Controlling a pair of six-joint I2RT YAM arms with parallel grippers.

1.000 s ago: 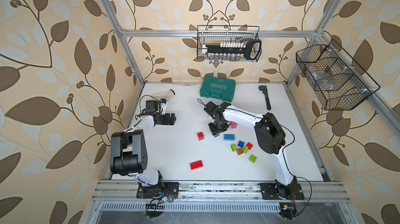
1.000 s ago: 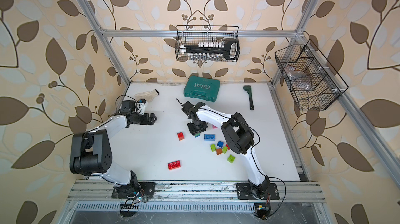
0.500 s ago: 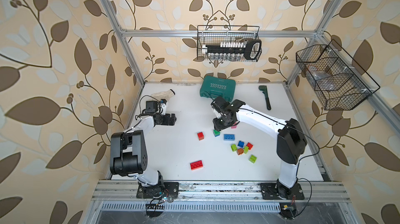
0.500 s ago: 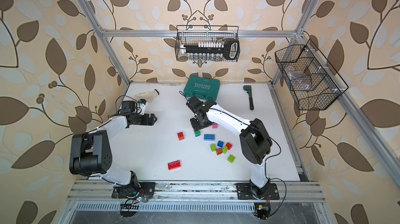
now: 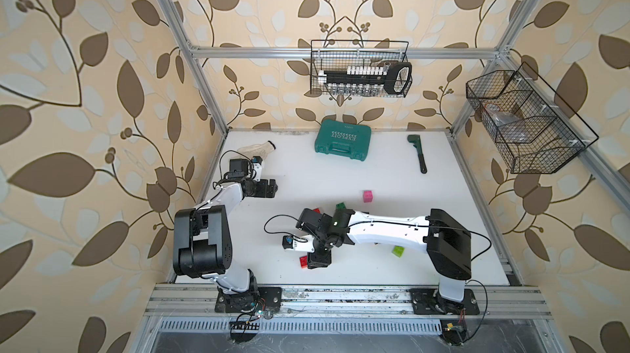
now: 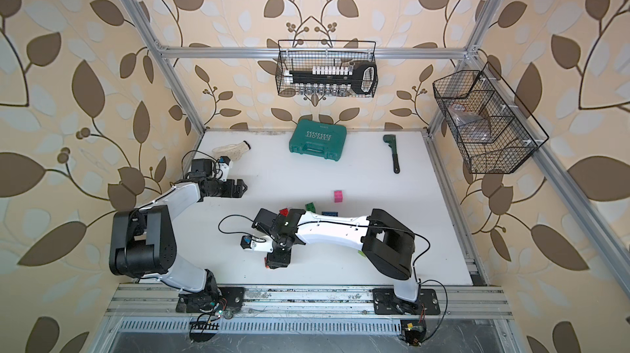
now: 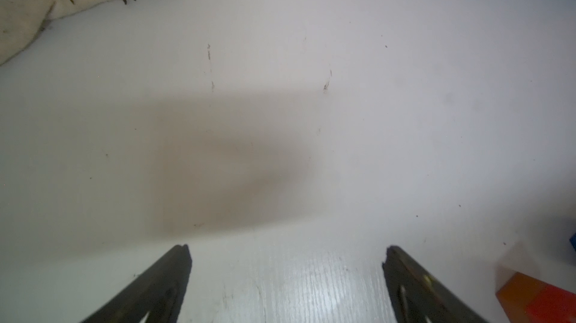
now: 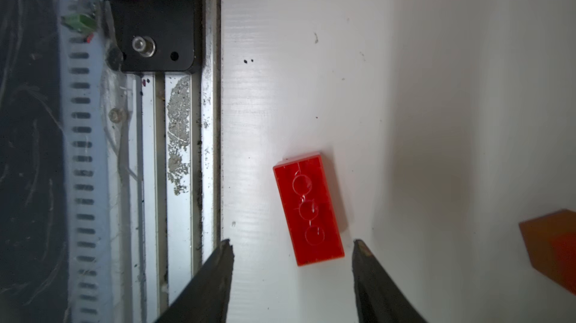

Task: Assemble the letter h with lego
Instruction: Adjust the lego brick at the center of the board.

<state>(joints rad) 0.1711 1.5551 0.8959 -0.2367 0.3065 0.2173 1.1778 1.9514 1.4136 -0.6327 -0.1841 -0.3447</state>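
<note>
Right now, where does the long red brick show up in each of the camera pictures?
A top view: long red brick peeks out beside the right gripper.
A top view: just a red sliver there.
Left wrist: not identifiable; a red-orange corner is too cropped to name.
Right wrist: lower middle, its end between the open fingertips.
Shared landmark: the front rail beside it, except left wrist.
</note>
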